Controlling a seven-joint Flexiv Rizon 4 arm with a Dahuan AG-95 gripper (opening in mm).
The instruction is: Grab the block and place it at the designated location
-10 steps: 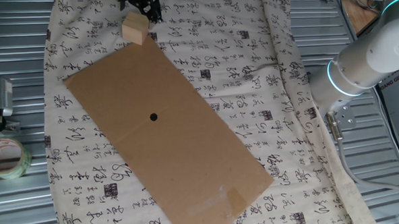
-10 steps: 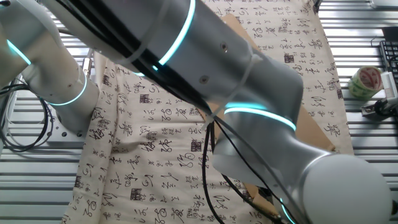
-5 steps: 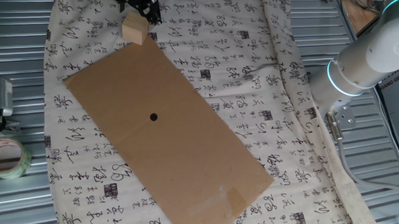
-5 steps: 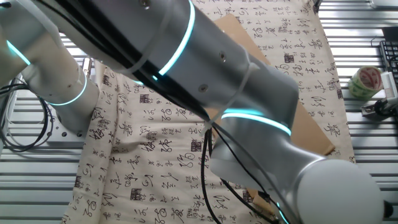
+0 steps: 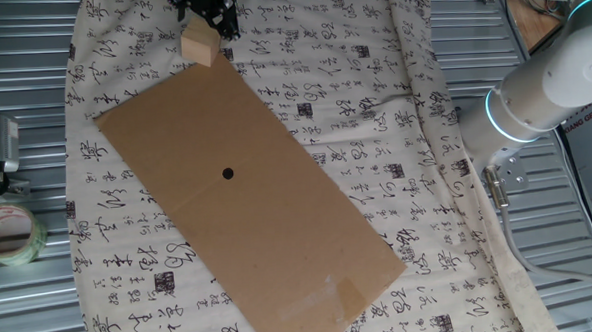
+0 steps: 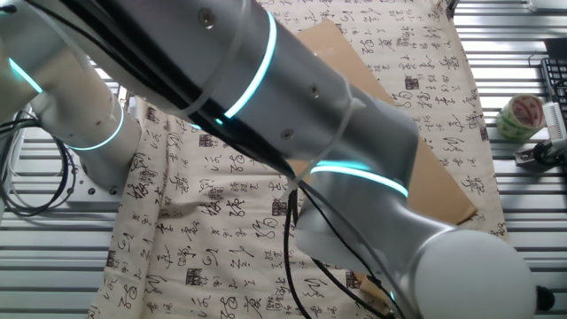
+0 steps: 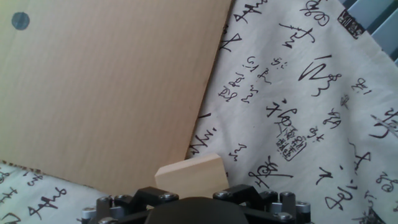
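Tan wood is what I check first: the block (image 5: 200,43) sits under the open gripper (image 5: 207,12) near the top edge of one fixed view, on the white cloth (image 5: 372,73) just beyond the upper corner of the cardboard sheet (image 5: 247,198). In the hand view the block (image 7: 191,173) pokes out from beneath the gripper, its top face tilted slightly, with the cardboard edge just to its left (the fingertips themselves are hidden under the black gripper body).

Compared with a second ago, almost nothing has shifted in that fixed view: block and gripper are at the same spot. The other fixed view does show the arm (image 6: 292,133) turning a little, its glowing ring having slid across the frame. My reading is that the grab is still to come and the open gripper is lowering over the block.

The designated location (image 5: 227,173) is well apart from the block, out in the middle of the sheet; it also shows at the far top left corner of the hand view (image 7: 20,20).

Counting: one block, one black dot, one cardboard sheet, one cloth, one roll of tape (image 5: 7,233) at the left edge on the metal table (image 5: 24,128), one arm with one gripper.
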